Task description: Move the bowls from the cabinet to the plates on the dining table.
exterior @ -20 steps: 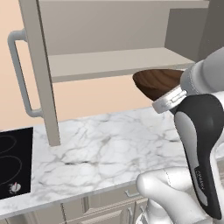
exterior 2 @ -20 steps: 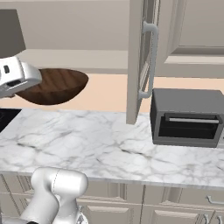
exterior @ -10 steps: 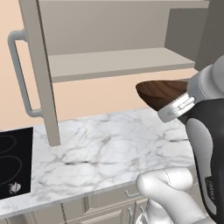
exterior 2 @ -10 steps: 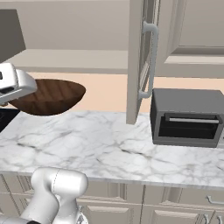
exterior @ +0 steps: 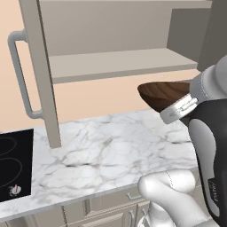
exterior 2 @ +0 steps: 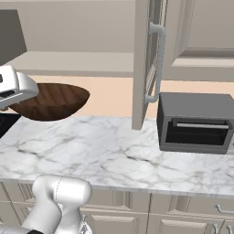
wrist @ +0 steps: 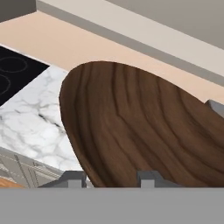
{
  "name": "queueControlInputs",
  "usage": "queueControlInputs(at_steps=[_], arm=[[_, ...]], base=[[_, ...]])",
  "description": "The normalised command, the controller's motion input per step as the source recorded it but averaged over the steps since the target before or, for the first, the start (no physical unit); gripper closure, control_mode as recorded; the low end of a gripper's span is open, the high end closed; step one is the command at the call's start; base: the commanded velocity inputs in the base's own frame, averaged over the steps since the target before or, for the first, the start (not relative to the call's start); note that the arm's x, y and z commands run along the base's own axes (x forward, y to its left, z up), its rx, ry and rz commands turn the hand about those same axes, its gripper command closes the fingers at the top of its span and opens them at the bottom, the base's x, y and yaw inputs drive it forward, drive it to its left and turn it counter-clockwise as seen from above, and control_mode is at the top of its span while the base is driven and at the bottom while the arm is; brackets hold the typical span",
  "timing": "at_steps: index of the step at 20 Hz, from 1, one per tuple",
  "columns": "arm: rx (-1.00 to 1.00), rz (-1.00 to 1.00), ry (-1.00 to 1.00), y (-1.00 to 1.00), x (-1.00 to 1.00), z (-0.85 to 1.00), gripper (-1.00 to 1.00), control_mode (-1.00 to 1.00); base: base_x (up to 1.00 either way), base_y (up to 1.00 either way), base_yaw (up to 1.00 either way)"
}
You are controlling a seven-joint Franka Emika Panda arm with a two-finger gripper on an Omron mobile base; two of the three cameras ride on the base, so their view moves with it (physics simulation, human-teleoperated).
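My gripper [wrist: 111, 179] is shut on the rim of the dark brown wood-like bowl [wrist: 131, 131]; its two fingertips rise on either side of the wall. The bowl [exterior: 165, 94] hangs tilted in the air above the marble counter, below and in front of the cabinet's shelf [exterior: 119, 64]. The right base view has the bowl [exterior 2: 52, 101] at the left, partly behind my white hand. The cabinet stands open, and its door [exterior: 40, 71] with a silver bar handle swings out to the left. The plates and the dining table are out of view.
A marble counter [exterior: 106, 153] lies under the bowl, with a black cooktop [exterior: 13, 164] at its left end. A dark toaster oven [exterior 2: 196, 121] stands on the counter at the right, beside the other open cabinet door [exterior 2: 146, 64]. Drawer fronts run below the counter edge.
The hand has carried the bowl a little lower and further out from under the cabinet shelf. The grip has stayed the same.
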Motion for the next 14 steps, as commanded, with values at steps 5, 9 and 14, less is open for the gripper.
queueControlInputs(at_steps=[5, 9, 14], arm=[[0.00, 0.00, 0.00, 0.00, 0.00, 0.00, 1.00, 1.00], [0.00, 0.00, 0.00, 0.00, 0.00, 0.00, 1.00, 1.00], [0.00, 0.00, 0.00, 0.00, 0.00, 0.00, 1.00, 1.00]], base=[[-0.04, 0.00, 0.00], [-0.46, 0.10, 0.00], [-0.81, 0.07, 0.00]])
